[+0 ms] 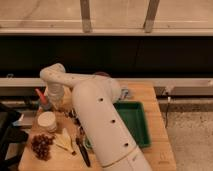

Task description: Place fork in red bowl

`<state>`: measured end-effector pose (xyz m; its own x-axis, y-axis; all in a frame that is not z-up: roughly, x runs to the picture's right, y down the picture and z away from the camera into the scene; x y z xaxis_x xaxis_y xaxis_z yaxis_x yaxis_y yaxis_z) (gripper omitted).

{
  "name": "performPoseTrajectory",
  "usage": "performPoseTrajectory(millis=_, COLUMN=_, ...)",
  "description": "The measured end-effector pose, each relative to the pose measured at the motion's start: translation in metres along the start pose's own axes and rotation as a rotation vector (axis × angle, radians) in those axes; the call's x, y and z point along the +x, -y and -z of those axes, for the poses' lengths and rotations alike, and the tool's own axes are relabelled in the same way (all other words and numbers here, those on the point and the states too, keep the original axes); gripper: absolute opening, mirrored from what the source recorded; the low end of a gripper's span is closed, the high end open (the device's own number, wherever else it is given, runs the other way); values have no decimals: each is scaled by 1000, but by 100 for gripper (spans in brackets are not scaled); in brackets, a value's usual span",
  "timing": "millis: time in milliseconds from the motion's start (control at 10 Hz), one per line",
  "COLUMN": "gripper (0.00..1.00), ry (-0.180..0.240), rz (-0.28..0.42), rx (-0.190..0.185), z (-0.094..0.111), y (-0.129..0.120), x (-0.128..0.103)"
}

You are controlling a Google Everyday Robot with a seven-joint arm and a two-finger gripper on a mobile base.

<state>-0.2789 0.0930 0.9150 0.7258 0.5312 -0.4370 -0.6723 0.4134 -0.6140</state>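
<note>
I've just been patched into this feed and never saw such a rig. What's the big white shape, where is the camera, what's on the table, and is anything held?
The big white shape is the robot's one arm: it rises from the bottom edge, bends at an elbow and reaches down at the table's far left. At its end the gripper sits low over the wooden table, fingers closed. There is one camera, looking down from above and behind the arm. On the table: a green tray at right, a red-handled tool just left of the gripper, a round white container, dark grapes, pale yellow pieces and a black-handled knife. I cannot make out the fork or the red bowl, nor whether the gripper holds anything.
</note>
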Motion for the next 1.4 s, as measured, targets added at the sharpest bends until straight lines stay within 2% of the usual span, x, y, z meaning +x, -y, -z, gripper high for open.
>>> performPoseTrajectory(millis=400, gripper=0, ry=101, rz=-83, rx=50, z=75, y=38, x=7)
performPoseTrajectory(millis=500, gripper=0, ry=120, rz=-101, rx=58, z=85, y=49, x=9)
performPoseTrajectory(millis=700, gripper=0, ry=146, rz=-124, rx=73, z=99, y=56, x=7)
performPoseTrajectory(millis=800, gripper=0, ry=152, rz=-140, rx=81, z=107, y=63, x=6)
performPoseTrajectory(millis=1000, gripper=0, ry=143, rz=-195, rx=94, z=119, y=92, x=13)
performPoseTrajectory(millis=1300, gripper=0, ry=129, rz=-283, rx=79, z=130, y=132, x=27)
performPoseTrajectory(millis=1400, gripper=0, ry=108, rz=-317, rx=71, z=129, y=148, x=38)
